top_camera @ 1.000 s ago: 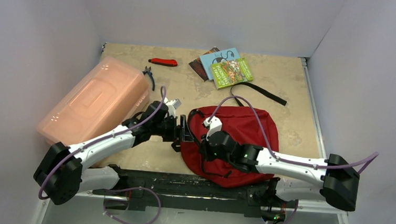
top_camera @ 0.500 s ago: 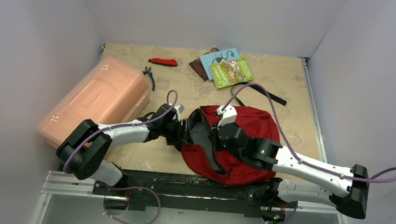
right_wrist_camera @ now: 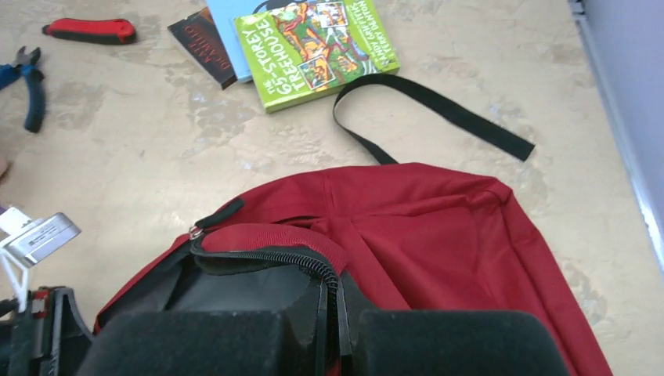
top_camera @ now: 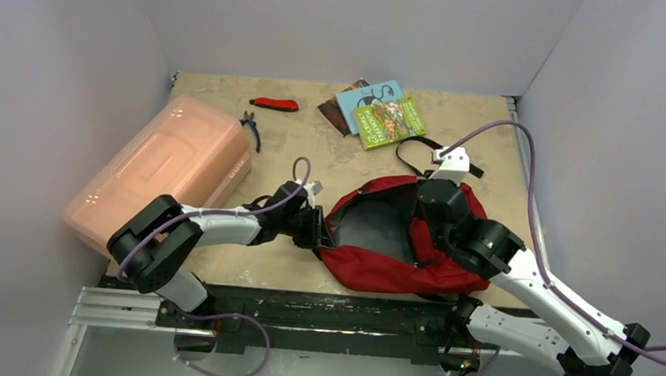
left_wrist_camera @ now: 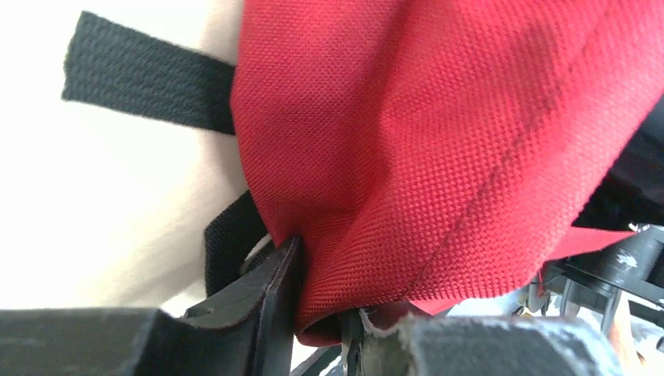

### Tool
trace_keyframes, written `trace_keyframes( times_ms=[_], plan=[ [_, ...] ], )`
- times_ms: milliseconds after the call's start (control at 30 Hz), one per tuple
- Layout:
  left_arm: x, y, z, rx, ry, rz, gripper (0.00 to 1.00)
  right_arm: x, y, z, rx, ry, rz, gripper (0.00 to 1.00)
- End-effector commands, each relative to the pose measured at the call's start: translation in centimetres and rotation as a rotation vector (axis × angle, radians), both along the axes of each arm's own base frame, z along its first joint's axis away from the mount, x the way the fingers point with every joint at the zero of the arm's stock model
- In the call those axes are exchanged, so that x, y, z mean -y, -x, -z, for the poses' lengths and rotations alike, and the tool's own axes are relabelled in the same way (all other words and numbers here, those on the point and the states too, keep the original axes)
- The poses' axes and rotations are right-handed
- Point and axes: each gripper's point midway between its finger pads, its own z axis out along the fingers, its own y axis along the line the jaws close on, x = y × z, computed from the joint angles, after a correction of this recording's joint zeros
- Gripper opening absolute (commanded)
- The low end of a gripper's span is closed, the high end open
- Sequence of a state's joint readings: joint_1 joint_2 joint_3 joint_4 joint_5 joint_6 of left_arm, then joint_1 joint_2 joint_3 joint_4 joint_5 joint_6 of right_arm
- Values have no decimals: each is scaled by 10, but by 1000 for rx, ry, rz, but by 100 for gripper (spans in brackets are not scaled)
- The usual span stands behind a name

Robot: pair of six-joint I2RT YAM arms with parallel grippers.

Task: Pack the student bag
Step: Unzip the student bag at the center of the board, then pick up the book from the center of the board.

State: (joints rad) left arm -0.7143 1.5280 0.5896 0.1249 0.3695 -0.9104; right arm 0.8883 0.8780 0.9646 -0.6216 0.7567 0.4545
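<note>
On the beige table [top_camera: 492, 137], top view: red fabric backpack [top_camera: 395, 267] lies flat just beyond the arm bases, mouth spread wide, dark lining showing; left gripper [top_camera: 317, 233] sits at the mouth's left corner; right gripper [top_camera: 423, 216] sits at the rim on the mouth's right side; black webbing strap [top_camera: 445, 156] trails toward the far edge; green paperback [top_camera: 389, 121] overlaps a blue book [top_camera: 367, 97] and a dark book [top_camera: 335, 108], all well apart from the bag; pink translucent plastic box [top_camera: 158, 171] at left; red-handled cutter [top_camera: 275, 104] and blue-handled pliers [top_camera: 251, 129] lie near the far edge.

Left wrist view: jaws narrow, pinching a fold of red fabric at the bag's edge; a piece of black webbing shows behind it.

Right wrist view: pads pressed together on the black zipper rim; the zipper tape runs down between them; the open mouth is at lower left, the books ahead.

Judgement: the step looks like holding the mouth open, nothing packed yet. To do it well, keep both pinches firm; pull the two rims gently apart and slightly up so the opening stays taut; avoid tugging the whole bag across the table. One arm must let go to fetch a book, probably the right, being nearer; the left should then hold its rim high or the mouth may sag shut; keep the strap clear of the opening.
</note>
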Motion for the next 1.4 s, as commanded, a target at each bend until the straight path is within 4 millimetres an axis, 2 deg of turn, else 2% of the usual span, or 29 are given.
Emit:
trace_keyframes(
  times_ms=[0, 100, 167, 267, 333, 367, 433, 467, 533, 600, 667, 733, 867, 967, 1033, 1100, 1267, 1367],
  plan=[
    [33, -12, -33, 63, 92, 33, 21, 4, -17, -51, 118, -31, 13, 0],
    [44, -13, -40, 61, 113, 48, 21, -12, -12, -45, 86, -59, -82, 0],
    [49, -13, -42, 66, 119, 62, 22, -39, -2, -27, 26, -123, -210, 0],
    [49, -14, -41, 66, 108, 68, 26, -84, 21, 19, -130, -226, -417, 15],
    [45, -15, -38, 76, 84, 67, 31, -101, 32, 48, -242, -275, -455, 37],
    [42, -14, -38, 85, 75, 65, 36, -107, 35, 54, -279, -294, -467, 47],
    [34, -14, -37, 106, 48, 60, 49, -121, 42, 48, -308, -326, -540, 47],
    [28, -13, -35, 113, 29, 57, 56, -127, 41, 32, -283, -355, -562, 64],
    [17, -11, -36, 127, -1, 54, 66, -135, 43, -5, -203, -387, -647, 79],
    [3, -8, -37, 136, -37, 56, 73, -134, 36, -41, -109, -407, -655, 91],
    [-12, -6, -43, 175, -77, 55, 77, -135, 20, -63, -65, -403, -651, 97],
    [-29, -4, -48, 211, -126, 38, 81, -135, -5, -72, -51, -392, -610, 98],
    [-56, 2, -67, 285, -182, -1, 86, -129, -79, -57, -72, -343, -399, 99],
    [-71, 11, -84, 326, -189, -14, 87, -127, -138, -26, -66, -140, -278, 99],
    [-80, 15, -95, 351, -185, -31, 88, -113, -179, -6, -61, 43, -139, 99],
    [-87, 21, -108, 378, -162, -50, 89, -117, -211, 14, -68, 161, -96, 99],
    [-98, 33, -135, 440, -89, -81, 91, -125, -265, 64, -87, 368, -23, 99],
    [-103, 38, -145, 457, -78, -83, 92, -123, -280, 89, -116, 468, 20, 99]
  ],
)
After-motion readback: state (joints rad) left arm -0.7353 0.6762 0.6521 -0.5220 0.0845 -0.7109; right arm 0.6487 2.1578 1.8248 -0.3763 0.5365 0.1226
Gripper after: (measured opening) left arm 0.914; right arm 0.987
